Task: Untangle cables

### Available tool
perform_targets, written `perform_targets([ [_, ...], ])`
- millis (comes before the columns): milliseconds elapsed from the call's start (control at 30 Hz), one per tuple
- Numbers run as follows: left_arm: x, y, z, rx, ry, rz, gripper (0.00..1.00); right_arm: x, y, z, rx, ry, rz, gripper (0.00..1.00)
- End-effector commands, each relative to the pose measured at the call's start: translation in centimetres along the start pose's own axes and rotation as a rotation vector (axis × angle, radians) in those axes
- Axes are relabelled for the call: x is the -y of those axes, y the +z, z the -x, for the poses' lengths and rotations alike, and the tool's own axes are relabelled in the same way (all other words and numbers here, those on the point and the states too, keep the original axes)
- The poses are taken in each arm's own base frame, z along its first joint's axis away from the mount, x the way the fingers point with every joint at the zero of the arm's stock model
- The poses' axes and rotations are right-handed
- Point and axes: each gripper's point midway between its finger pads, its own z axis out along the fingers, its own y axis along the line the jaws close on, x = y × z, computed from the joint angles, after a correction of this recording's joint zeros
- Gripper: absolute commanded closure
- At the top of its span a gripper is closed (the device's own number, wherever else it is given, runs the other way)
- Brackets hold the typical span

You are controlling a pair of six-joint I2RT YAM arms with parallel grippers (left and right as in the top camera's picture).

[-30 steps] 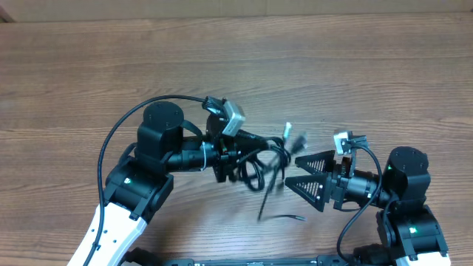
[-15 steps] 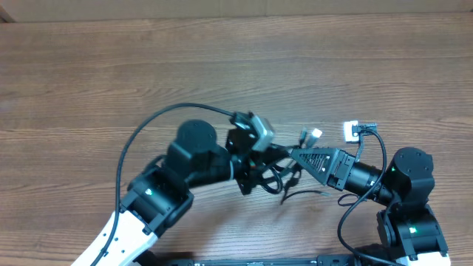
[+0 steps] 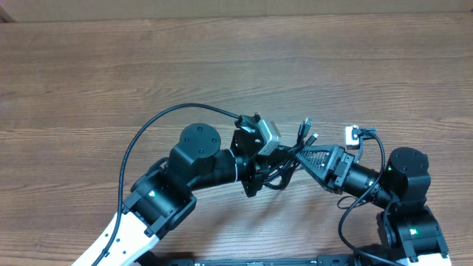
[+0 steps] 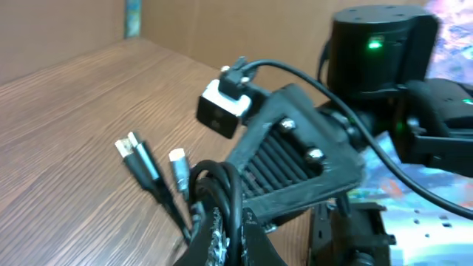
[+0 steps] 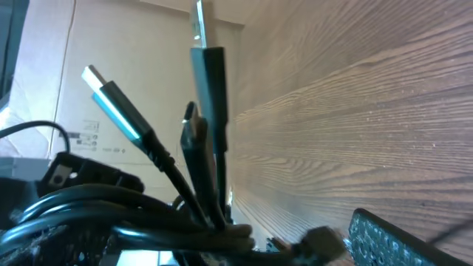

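Cables (image 3: 287, 171) — loops partly hidden by left end effector (image 3: 260, 168) — show plugs.

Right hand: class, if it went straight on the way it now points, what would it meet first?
Probably the cables, bunched in the shut left hand directly ahead of the open right hand; depth is uncertain.

Brown wood-grain table (image 3: 111, 74); thin black cables (image 5: 209, 89) with silver-tipped plugs; black-and-white left arm (image 3: 159, 203); black right arm (image 3: 406, 174) showing a small green light.
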Motion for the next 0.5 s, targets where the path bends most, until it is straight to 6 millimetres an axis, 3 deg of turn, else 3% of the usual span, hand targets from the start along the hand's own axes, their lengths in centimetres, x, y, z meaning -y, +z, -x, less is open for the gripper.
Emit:
perform_targets([
  [0, 3.8, -0.7, 1.3, 0.040, 0.094, -0.179, 0.96, 1.3, -0.2, 1.4, 0.088, 0.030, -0.079, 0.00],
  [233, 4.4, -1.1, 4.1, 0.152, 0.171, -0.192, 0.96, 3.2, -0.4, 1.5, 0.114, 0.030, -0.162, 0.00],
  [467, 6.0, -1.7, 5.2, 0.202, 0.219, -0.270, 0.96, 5.7, 0.1, 1.8, 0.104, 0.076, -0.249, 0.00],
])
